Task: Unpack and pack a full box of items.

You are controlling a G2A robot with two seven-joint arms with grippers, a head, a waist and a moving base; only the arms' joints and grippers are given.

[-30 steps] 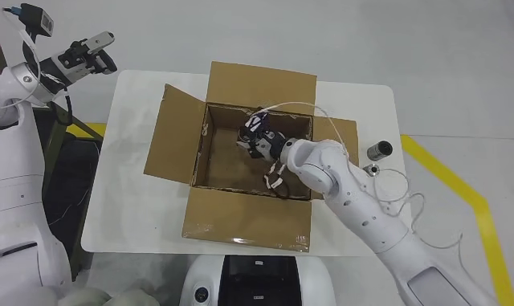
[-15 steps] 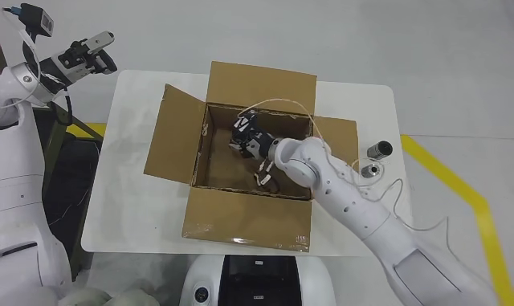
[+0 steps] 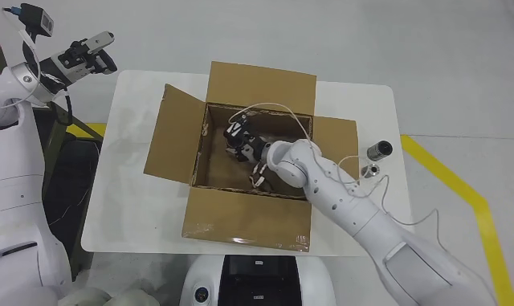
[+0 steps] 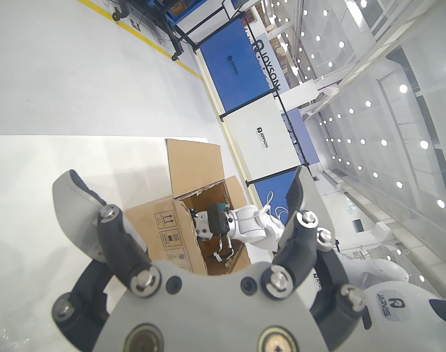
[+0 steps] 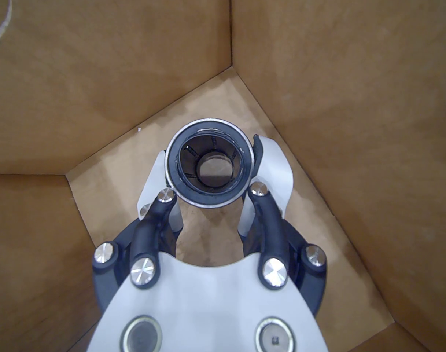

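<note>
A dark hollow metal cylinder (image 5: 182,188), being pinched between the fingers of the right gripper (image 5: 211,165), could be knocked loose against the brown cardboard box (image 5: 318,74) walls.

My right gripper (image 5: 208,175), clamped on the held cylinder (image 5: 209,137), sits low inside the box (image 3: 249,218) near one corner, with two walls close ahead and bare floor around. All four flaps lie folded outward, so the top opening is free. Loose cylinders (image 3: 379,149) occupy the table (image 3: 136,185) just beside my right-side flap.
</note>
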